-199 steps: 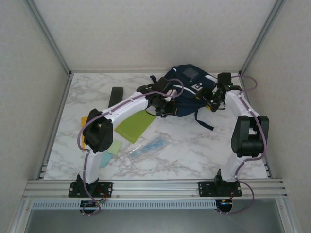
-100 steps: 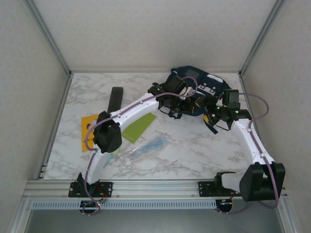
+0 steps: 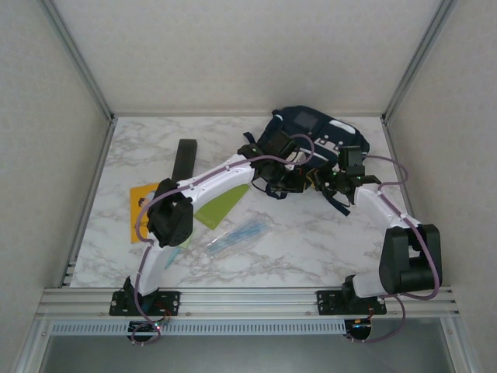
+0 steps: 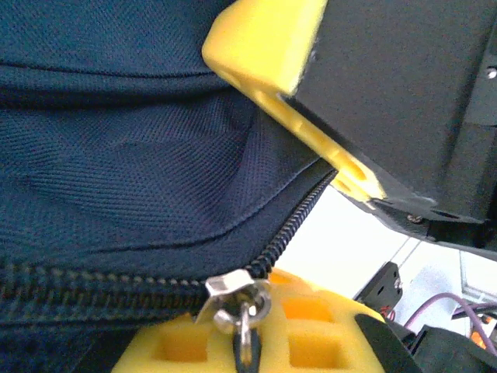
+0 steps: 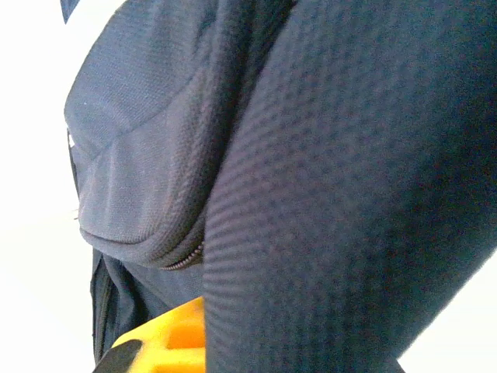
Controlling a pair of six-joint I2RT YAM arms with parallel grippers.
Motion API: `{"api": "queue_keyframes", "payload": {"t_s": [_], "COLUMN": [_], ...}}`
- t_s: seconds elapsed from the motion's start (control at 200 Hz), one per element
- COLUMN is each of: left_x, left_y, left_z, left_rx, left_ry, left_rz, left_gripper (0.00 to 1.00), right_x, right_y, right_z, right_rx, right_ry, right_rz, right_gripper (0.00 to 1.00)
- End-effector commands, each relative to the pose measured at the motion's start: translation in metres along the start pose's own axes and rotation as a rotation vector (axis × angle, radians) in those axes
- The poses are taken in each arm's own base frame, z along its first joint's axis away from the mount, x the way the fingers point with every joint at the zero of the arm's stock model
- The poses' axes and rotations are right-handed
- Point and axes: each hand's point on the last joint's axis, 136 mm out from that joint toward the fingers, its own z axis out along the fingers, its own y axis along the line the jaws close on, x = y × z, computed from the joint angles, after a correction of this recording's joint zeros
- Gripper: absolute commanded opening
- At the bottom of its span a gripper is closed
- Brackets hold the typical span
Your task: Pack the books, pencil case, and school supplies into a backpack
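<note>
The navy backpack (image 3: pixel 311 136) lies at the back of the table. My left gripper (image 3: pixel 281 183) is at its near edge and is shut on the silver zipper pull (image 4: pixel 237 299), which drops between the yellow pads (image 4: pixel 311 330). The zip is parted to the right of the slider. My right gripper (image 3: pixel 332 180) is just to the right, shut on a fold of backpack fabric (image 5: pixel 334 202) that hides all but one yellow finger (image 5: pixel 163 338). The lime-green notebook (image 3: pixel 225 203), orange booklet (image 3: pixel 140 203) and clear-blue pencil case (image 3: pixel 237 235) lie on the table.
A black flat bar (image 3: pixel 185 159) lies at the back left. A dark strap (image 3: pixel 335 203) trails off the backpack toward the front. A black gripper body with a yellow finger (image 4: pixel 272 47) stands close above the fabric in the left wrist view. Side walls flank the marble table (image 3: pixel 311 249).
The right gripper came down and in from the backpack's right side to its near edge, the arm stretching low. The left arm shifted right, uncovering the orange booklet. The backpack's fabric shifted.
</note>
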Motion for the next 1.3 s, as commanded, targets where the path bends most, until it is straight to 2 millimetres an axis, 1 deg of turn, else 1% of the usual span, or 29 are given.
{"api": "queue_keyframes", "payload": {"t_s": [0.0, 0.06, 0.1, 0.175, 0.255, 0.345, 0.405, 0.47, 0.526, 0.586, 0.641, 0.686, 0.721, 0.756, 0.786, 0.886, 0.921, 0.976, 1.021, 1.056, 1.076, 1.131, 1.166, 1.201, 1.246, 1.271, 1.296], "left_x": [-0.015, -0.020, -0.024, -0.024, -0.022, -0.018, -0.014, -0.007, -0.002, 0.002, 0.006, 0.008, 0.010, 0.011, 0.012, 0.018, 0.020, 0.023, 0.025, 0.024, 0.022, 0.015, 0.009, 0.001, -0.010, -0.015, -0.020], "left_y": [-0.023, 0.003, 0.021, 0.052, 0.071, 0.090, 0.093, 0.102, 0.118, 0.145, 0.165, 0.177, 0.181, 0.182, 0.178, 0.156, 0.152, 0.149, 0.143, 0.137, 0.131, 0.113, 0.100, 0.087, 0.071, 0.061, 0.051], "left_z": [-0.061, -0.071, -0.078, -0.089, -0.097, -0.103, -0.107, -0.110, -0.114, -0.117, -0.121, -0.125, -0.128, -0.130, -0.130, -0.116, -0.111, -0.103, -0.097, -0.092, -0.090, -0.084, -0.080, -0.076, -0.072, -0.070, -0.067], "left_rx": [0.026, -0.041, -0.080, -0.139, -0.161, -0.189, -0.182, -0.222, -0.283, -0.339, -0.351, -0.349, -0.340, -0.326, -0.306, -0.208, -0.195, -0.186, -0.164, -0.145, -0.130, -0.082, -0.053, -0.029, -0.008, 0.007, 0.022], "left_ry": [-0.057, -0.045, -0.037, -0.014, 0.010, 0.023, 0.046, 0.076, 0.091, 0.101, 0.106, 0.095, 0.085, 0.074, 0.068, 0.093, 0.110, 0.130, 0.141, 0.139, 0.131, 0.105, 0.083, 0.060, 0.027, 0.012, -0.005], "left_rz": [0.090, 0.081, 0.067, 0.031, -0.002, -0.037, -0.048, -0.046, -0.041, -0.080, -0.127, -0.162, -0.175, -0.173, -0.164, -0.131, -0.117, -0.110, -0.102, -0.095, -0.090, -0.078, -0.071, -0.059, -0.040, -0.028, -0.014], "left_gripper": [0.00, 0.00, 0.00, 0.00, 0.00, 0.00, 0.00, 0.00, 0.00, 0.00, 0.00, 0.00, 0.00, 0.00, 0.00, 0.00, 0.00, 0.00, 0.00, 0.00, 0.00, 0.00, 0.00, 0.00, 0.00, 0.00, 0.00], "right_x": [0.002, 0.012, 0.014, 0.018, 0.019, 0.012, 0.009, 0.005, 0.001, -0.007, -0.016, -0.023, -0.027, -0.031, -0.034, -0.046, -0.049, -0.063, -0.074, -0.078, -0.080, -0.078, -0.075, -0.072, -0.065, -0.060, -0.056], "right_y": [-0.012, -0.021, -0.031, -0.041, -0.053, -0.061, -0.064, -0.062, -0.061, -0.059, -0.057, -0.054, -0.049, -0.044, -0.040, -0.024, -0.020, -0.013, -0.010, -0.006, -0.002, 0.010, 0.018, 0.022, 0.028, 0.031, 0.033], "right_z": [0.005, 0.000, -0.005, -0.013, -0.021, -0.025, -0.024, -0.021, -0.021, -0.025, -0.029, -0.033, -0.035, -0.036, -0.036, -0.032, -0.029, -0.028, -0.028, -0.026, -0.024, -0.024, -0.027, -0.032, -0.040, -0.045, -0.051], "right_rx": [0.075, 0.170, 0.236, 0.275, 0.339, 0.400, 0.423, 0.426, 0.434, 0.468, 0.484, 0.481, 0.465, 0.442, 0.422, 0.381, 0.373, 0.366, 0.361, 0.340, 0.323, 0.268, 0.236, 0.215, 0.185, 0.169, 0.159], "right_ry": [0.004, 0.061, 0.086, 0.112, 0.138, 0.121, 0.120, 0.111, 0.098, 0.069, 0.048, 0.032, 0.025, 0.016, 0.012, -0.006, 0.002, -0.014, -0.015, -0.002, 0.001, 0.011, 0.013, 0.010, 0.014, 0.016, 0.015], "right_rz": [-0.265, -0.430, -0.506, -0.638, -0.713, -0.748, -0.750, -0.745, -0.757, -0.777, -0.783, -0.763, -0.736, -0.708, -0.687, -0.619, -0.596, -0.548, -0.491, -0.458, -0.443, -0.411, -0.387, -0.364, -0.343, -0.336, -0.329], "right_gripper": [0.00, 0.00, 0.00, 0.00, 0.00, 0.00, 0.00, 0.00, 0.00, 0.00, 0.00, 0.00, 0.00, 0.00, 0.00, 0.00, 0.00, 0.00, 0.00, 0.09, 0.15, 0.38, 0.49, 0.56, 0.60, 0.67, 0.69]}}
